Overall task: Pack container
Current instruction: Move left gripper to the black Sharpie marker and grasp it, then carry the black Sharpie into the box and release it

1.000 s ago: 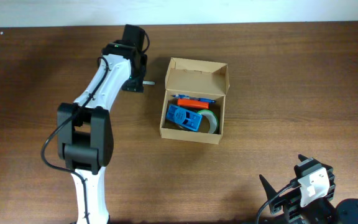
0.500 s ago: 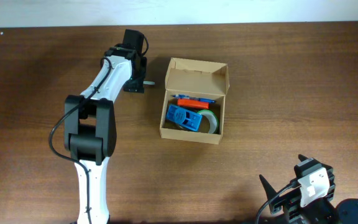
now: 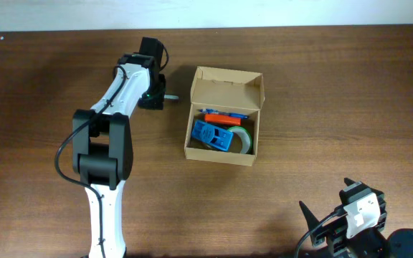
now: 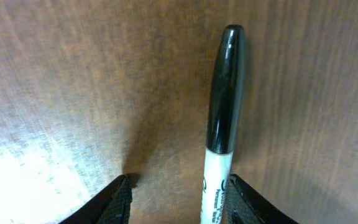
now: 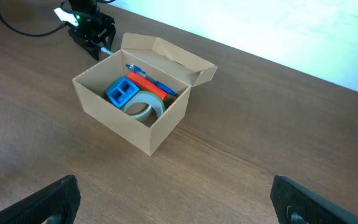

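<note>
Container (image 3: 219, 155): small rectangular cardboard box, tan-brown, plain walls. It stands open just off the centre of the dark wooden tabletop (image 3: 335, 86). Its hinged lid flap (image 3: 228, 84) is raised at the 12 o'clock side, with small side tabs folded in.

Contents, seen from overhead:
- blue plastic item (image 3: 212, 135) at the 9 o'clock side;
- tape roll (image 3: 245, 140), pale grey-green, at the 3 o'clock side, partly under the blue piece;
- orange-red item (image 3: 224, 117) lying across the 12 o'clock end; the right wrist view shows a thin blue stick beside it.

Marker (image 4: 225, 93): glossy black cap, white barrel, lying on the tabletop at 10 o'clock of the box, close to its wall. A bit of small black print shows on the barrel; the rest runs out of frame and no brand can be read.

Left hand (image 3: 156, 94): at 10 o'clock of the box, lowered over the marker. Its fingers (image 4: 120, 202) are spread, with the barrel between them and close against one of them. It is released, not clenched.

Right hand (image 5: 179, 208): at 5 o'clock of the box, near the tabletop edge, its fingers wide apart and holding nothing.
</note>
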Tool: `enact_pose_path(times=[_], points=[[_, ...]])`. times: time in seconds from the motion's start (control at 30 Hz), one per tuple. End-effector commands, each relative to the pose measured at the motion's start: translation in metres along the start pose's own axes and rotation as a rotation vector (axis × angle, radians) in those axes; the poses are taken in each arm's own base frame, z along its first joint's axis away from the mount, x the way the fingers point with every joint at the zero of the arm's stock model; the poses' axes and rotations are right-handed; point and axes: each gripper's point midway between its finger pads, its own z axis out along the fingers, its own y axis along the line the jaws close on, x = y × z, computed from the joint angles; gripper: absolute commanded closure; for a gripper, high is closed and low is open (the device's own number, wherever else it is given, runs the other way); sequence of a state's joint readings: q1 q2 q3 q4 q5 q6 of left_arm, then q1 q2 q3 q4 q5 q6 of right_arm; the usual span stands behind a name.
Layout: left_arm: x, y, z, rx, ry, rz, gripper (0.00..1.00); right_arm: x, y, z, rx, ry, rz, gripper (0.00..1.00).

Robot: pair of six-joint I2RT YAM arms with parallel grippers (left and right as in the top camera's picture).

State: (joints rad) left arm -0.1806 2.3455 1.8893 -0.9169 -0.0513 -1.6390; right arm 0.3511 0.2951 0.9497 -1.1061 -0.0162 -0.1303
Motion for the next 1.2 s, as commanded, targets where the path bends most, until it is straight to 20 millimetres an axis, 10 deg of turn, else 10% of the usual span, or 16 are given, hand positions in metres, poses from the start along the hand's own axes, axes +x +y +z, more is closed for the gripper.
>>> enact_pose_path(times=[0.0, 0.67, 0.97, 1.17], points=[[-0.001, 0.005, 0.003, -0.028, 0.012, -0.003, 0.51, 0.000, -0.002, -0.001, 0.015, -0.004, 0.010, 0.01], [0.013, 0.035, -0.001, -0.154, 0.089, -0.021, 0.64, 0.000, -0.002, -0.001, 0.015, -0.004, 0.010, 0.01], [0.013, 0.044, -0.002, -0.192, 0.091, -0.016, 0.96, 0.000, -0.002, -0.001, 0.015, -0.004, 0.010, 0.01], [0.015, 0.040, -0.011, -0.169, 0.095, -0.005, 0.98, 0.000, -0.002, -0.001, 0.015, -0.004, 0.010, 0.01]])
